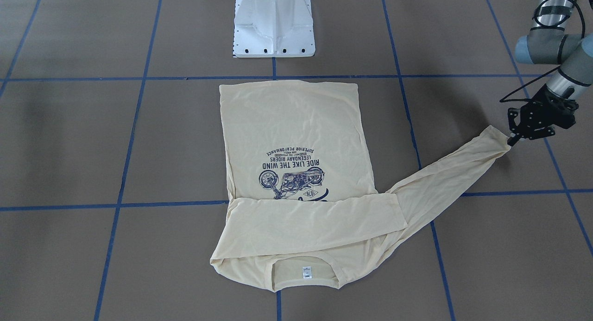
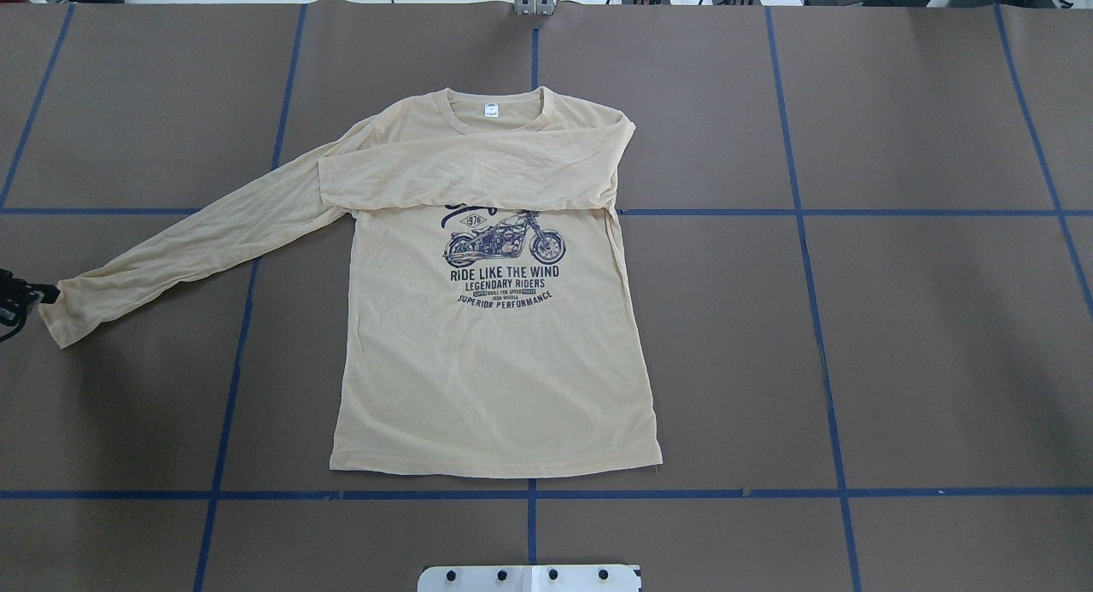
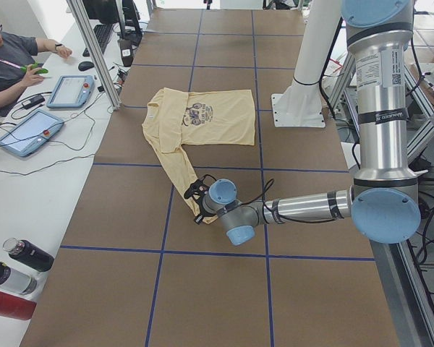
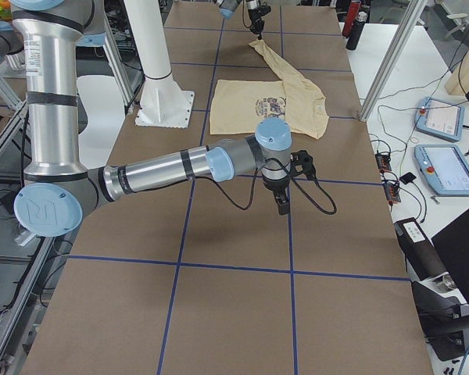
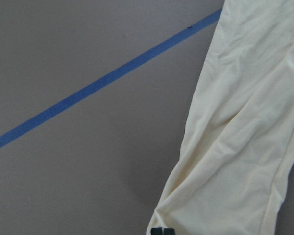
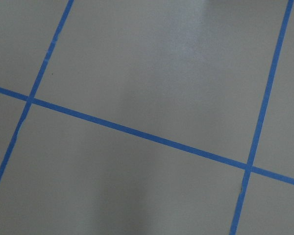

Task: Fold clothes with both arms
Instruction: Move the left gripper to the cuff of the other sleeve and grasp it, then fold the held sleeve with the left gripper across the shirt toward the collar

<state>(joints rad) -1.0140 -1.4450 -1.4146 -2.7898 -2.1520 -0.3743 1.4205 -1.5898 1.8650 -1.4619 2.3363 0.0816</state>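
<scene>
The clothes (image 2: 495,361) are one pale cream long-sleeved shirt lying flat on the table, motorcycle print up, neck label (image 2: 492,109) at the far end. One sleeve (image 2: 470,178) is folded across the chest. The other sleeve (image 2: 188,246) stretches out toward my left side. My left gripper (image 1: 511,141) is shut on that sleeve's cuff, low over the table; the left wrist view shows its fingertips (image 5: 162,231) pinched on the cream fabric (image 5: 245,122). My right gripper (image 4: 281,205) hangs above bare table, away from the shirt, seen only from the right side; it is open.
The white pedestal base (image 1: 274,24) stands just behind the shirt's hem. Blue tape lines (image 6: 137,132) grid the brown table. A person (image 3: 7,58) sits at a side desk with tablets (image 3: 29,130); bottles (image 3: 14,275) stand at that desk's near end.
</scene>
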